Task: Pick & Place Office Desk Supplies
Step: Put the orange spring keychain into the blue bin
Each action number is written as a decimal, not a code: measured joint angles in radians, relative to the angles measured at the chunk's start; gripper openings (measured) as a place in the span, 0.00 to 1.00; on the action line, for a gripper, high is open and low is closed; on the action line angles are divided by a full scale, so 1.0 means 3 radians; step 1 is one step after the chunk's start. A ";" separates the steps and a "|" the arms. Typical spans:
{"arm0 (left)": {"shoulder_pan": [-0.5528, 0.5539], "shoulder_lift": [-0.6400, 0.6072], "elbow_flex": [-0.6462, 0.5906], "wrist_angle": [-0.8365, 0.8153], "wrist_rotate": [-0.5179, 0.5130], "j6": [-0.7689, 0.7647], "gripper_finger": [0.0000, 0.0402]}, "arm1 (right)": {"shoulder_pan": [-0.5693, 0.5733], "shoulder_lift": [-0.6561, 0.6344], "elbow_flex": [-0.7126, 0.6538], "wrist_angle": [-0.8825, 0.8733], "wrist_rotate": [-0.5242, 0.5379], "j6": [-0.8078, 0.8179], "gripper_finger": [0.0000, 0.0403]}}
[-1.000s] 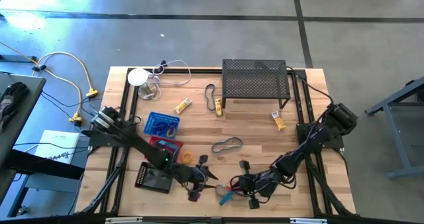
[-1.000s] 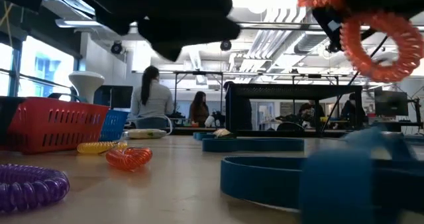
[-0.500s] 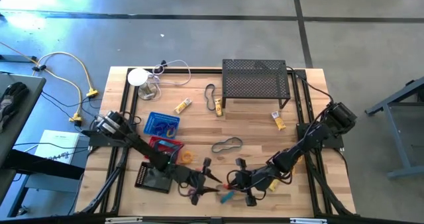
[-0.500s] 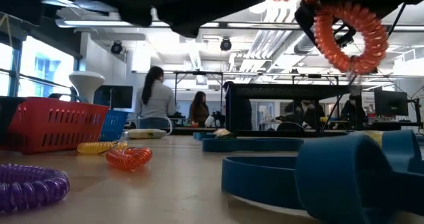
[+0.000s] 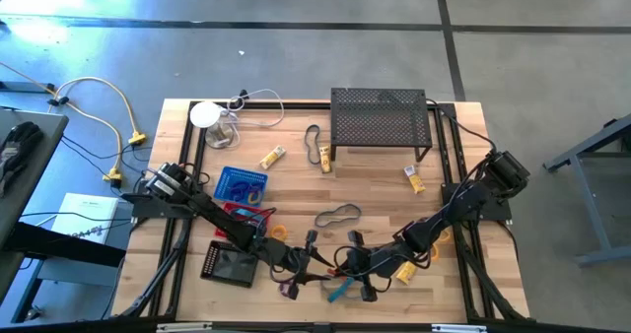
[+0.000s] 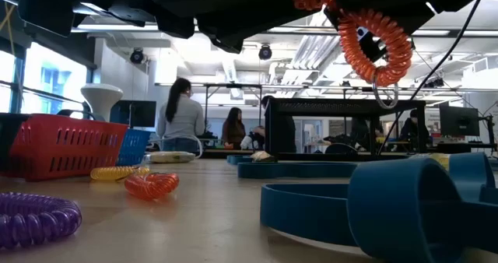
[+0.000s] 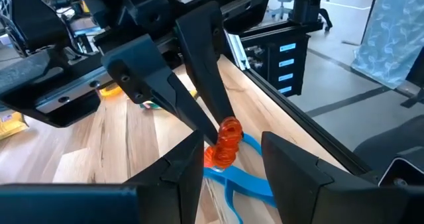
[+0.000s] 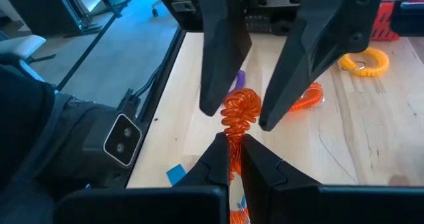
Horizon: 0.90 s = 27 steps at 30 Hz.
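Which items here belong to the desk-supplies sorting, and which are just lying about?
Job:
orange coil ring, pinched by right gripper
left gripper, open around it
purple coil
blue loop
yellow tube

Lying about:
mesh shelf
white round device

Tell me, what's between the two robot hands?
An orange coil ring. The right gripper pinches it shut, and the left gripper stands open around it, shown in both wrist views.
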 joint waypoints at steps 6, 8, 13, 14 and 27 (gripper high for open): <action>0.0001 0.0000 0.0000 0.0005 -0.0001 0.0001 0.28 | 0.0001 -0.0004 0.0001 -0.0037 0.0000 0.0001 0.02; 0.0001 0.0000 0.0000 0.0005 -0.0001 0.0001 0.22 | 0.0001 -0.0004 0.0001 -0.0036 0.0000 0.0000 0.02; 0.0001 0.0000 0.0000 0.0006 -0.0003 0.0001 0.08 | 0.0001 -0.0005 0.0001 -0.0036 -0.0007 0.0023 0.02; 0.0001 0.0000 0.0000 0.0005 -0.0010 0.0000 0.05 | 0.0001 -0.0005 0.0002 -0.0035 -0.0015 0.0028 0.02; -0.0018 0.0000 0.0000 -0.0005 -0.0060 -0.0010 0.01 | 0.0038 -0.0005 0.0003 -0.0030 0.0370 0.0266 0.35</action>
